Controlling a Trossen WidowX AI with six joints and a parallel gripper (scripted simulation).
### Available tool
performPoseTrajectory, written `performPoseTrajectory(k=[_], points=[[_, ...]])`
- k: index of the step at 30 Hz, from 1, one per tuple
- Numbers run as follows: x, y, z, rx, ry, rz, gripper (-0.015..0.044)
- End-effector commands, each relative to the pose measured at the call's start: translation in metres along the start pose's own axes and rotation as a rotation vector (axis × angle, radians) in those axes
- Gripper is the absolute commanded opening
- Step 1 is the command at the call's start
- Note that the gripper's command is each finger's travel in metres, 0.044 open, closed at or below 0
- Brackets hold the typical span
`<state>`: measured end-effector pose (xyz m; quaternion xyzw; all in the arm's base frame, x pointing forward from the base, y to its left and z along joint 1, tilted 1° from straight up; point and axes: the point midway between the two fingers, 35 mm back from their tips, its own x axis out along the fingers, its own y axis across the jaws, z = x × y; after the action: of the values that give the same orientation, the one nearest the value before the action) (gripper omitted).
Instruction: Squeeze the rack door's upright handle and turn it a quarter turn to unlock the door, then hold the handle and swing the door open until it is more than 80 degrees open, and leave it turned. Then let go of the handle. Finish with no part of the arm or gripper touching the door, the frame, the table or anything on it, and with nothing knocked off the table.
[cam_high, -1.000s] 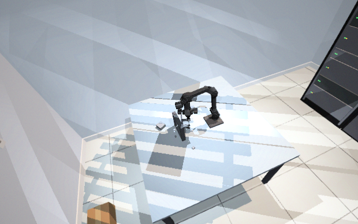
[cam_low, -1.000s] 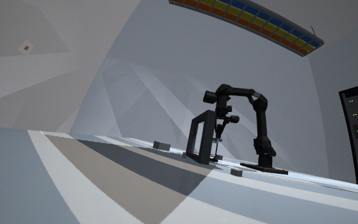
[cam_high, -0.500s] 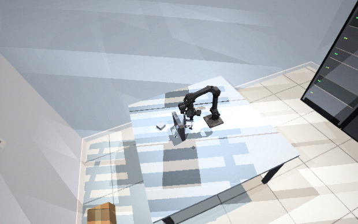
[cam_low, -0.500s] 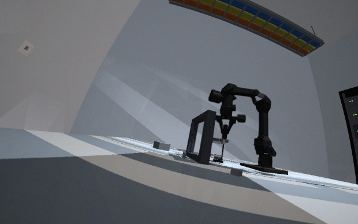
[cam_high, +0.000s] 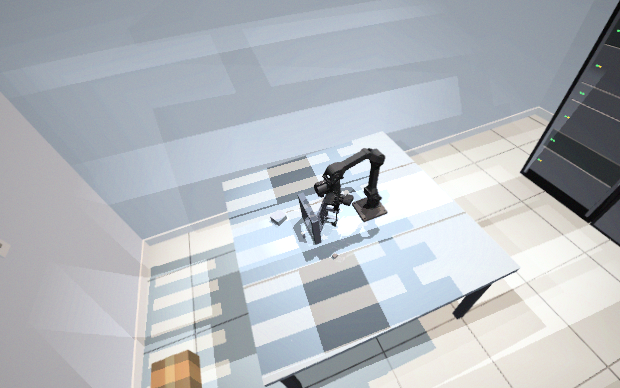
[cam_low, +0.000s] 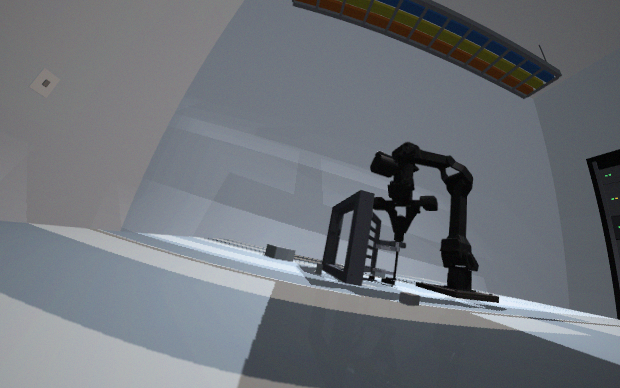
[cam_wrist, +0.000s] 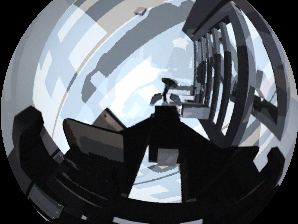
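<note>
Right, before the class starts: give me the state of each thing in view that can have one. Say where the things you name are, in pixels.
Gripper (cam_high: 336, 211) (cam_low: 399, 242) (cam_wrist: 165, 123): shut on the handle.
Upright handle (cam_high: 336, 218) (cam_low: 396, 262) (cam_wrist: 164, 95): gripped.
Slatted door (cam_high: 327, 209) (cam_low: 378, 235) (cam_wrist: 227, 75): open, exact angle unclear.
Door frame (cam_high: 316, 230) (cam_low: 362, 240) (cam_wrist: 202, 12): standing upright.
Larger grey block (cam_high: 278, 218) (cam_low: 280, 252): resting on the table (cam_high: 425, 295) (cam_low: 175, 320) (cam_wrist: 55, 80).
Rack cabinet (cam_high: 575, 157) (cam_low: 607, 220): indicator lights lit.

On the table (cam_high: 425, 280) (cam_low: 190, 310), the frame (cam_high: 310, 220) (cam_low: 359, 240) (cam_wrist: 244, 60) stands between a flat block (cam_high: 278, 218) (cam_low: 280, 252) and the arm's base (cam_high: 363, 212) (cam_low: 487, 298).
</note>
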<state>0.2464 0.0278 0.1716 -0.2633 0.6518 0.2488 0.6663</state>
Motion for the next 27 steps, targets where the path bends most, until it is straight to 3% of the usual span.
performPoseTrajectory(k=[1, 27], points=[[0.0, 0.005, 0.002, 0.069, -0.007, -0.007, 0.0016], [0.0, 0.049, 0.023, 0.402, -0.009, -0.002, 0.0016]])
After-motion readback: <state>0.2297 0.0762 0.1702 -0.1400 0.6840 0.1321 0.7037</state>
